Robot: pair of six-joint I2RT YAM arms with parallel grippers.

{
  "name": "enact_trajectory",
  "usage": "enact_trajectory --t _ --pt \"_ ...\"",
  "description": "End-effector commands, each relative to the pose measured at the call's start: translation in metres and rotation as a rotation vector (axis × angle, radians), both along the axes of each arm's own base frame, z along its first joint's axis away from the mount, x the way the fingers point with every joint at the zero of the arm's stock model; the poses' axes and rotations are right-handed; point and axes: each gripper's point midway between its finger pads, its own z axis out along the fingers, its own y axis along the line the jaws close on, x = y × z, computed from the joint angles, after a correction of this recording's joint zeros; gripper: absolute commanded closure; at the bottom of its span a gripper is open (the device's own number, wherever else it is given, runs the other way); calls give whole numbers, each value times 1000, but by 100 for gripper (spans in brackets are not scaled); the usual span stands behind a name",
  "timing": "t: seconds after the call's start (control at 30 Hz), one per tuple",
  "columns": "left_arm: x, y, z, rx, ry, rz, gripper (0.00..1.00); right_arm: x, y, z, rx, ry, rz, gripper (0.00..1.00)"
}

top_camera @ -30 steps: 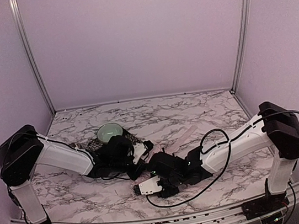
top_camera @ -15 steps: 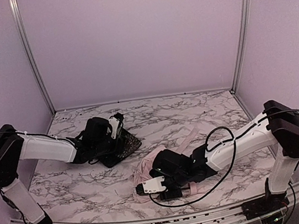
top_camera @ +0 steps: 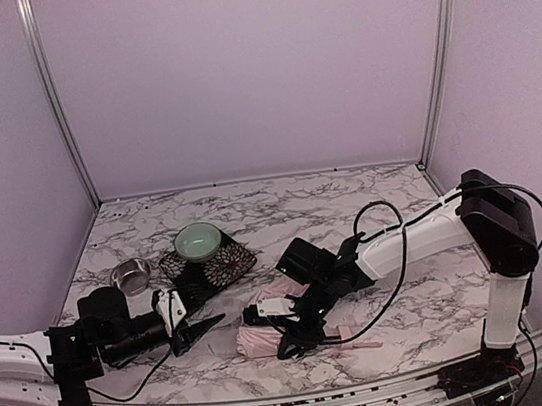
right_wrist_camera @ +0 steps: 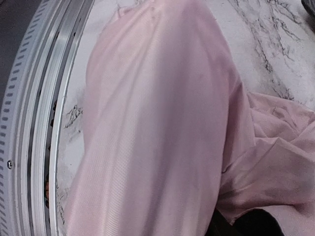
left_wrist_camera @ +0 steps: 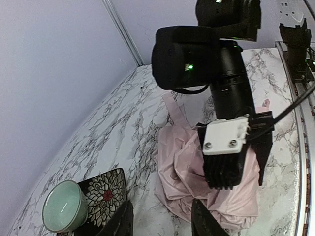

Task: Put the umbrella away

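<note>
The umbrella [top_camera: 258, 339] lies as a crumpled pale pink bundle on the marble near the front middle. A thin pink piece of it [top_camera: 358, 344] sticks out to the right. My right gripper [top_camera: 285, 328] is down on the bundle, its black fingers [left_wrist_camera: 224, 171] closed round the fabric. In the right wrist view the umbrella [right_wrist_camera: 162, 128] fills the picture and hides the fingers. My left gripper [top_camera: 200, 326] is pulled back at the near left, pointing at the umbrella [left_wrist_camera: 197, 167] from a short way off. Its fingertips [left_wrist_camera: 205, 222] stand apart, with nothing between them.
A dark floral mat [top_camera: 231, 261] lies at the back left with a green bowl [top_camera: 199, 240] on it. A small metal bowl [top_camera: 132, 275] stands left of the mat. The table's front rail [right_wrist_camera: 29, 123] runs close to the umbrella. A black cable loops off the right arm [top_camera: 398, 246].
My left arm has drawn back from the middle, past the mat, to the near left corner, and its jaws have opened. The right gripper has shifted only a little and is still down on the pink bundle.
</note>
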Motion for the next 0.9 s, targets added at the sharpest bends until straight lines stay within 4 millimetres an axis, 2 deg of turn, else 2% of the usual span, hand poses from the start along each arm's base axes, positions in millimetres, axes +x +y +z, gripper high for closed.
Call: enact_trajectory --t 0.0,0.03,0.13,0.2,0.3,0.4,0.5,0.7,0.87 --pt "-44 -19 -9 82 -119 -200 52 -56 -72 -62 -355 394 -58 78" --pt "-51 -24 -15 123 -154 -230 48 -58 -72 -62 -354 407 -55 78" --pt "-70 -45 -30 233 -235 -322 25 -61 -74 -63 -365 452 -56 78" --pt "-74 -58 -43 289 -240 -357 17 -63 -76 -67 -391 463 -60 78" --pt "-70 -69 -66 387 -263 -375 11 -64 -80 -72 -415 471 -66 77" --pt "-53 -75 -79 449 -287 -311 6 -63 -81 -72 -420 462 -66 77" --pt "-44 -75 -89 477 -274 -288 5 -59 -79 -71 -412 438 -63 77" --pt "-26 -68 -116 548 -223 -244 10 -47 -69 -62 -375 369 -50 77" --pt "-25 -67 -133 558 -145 -289 26 -37 -59 -45 -308 295 -30 76"
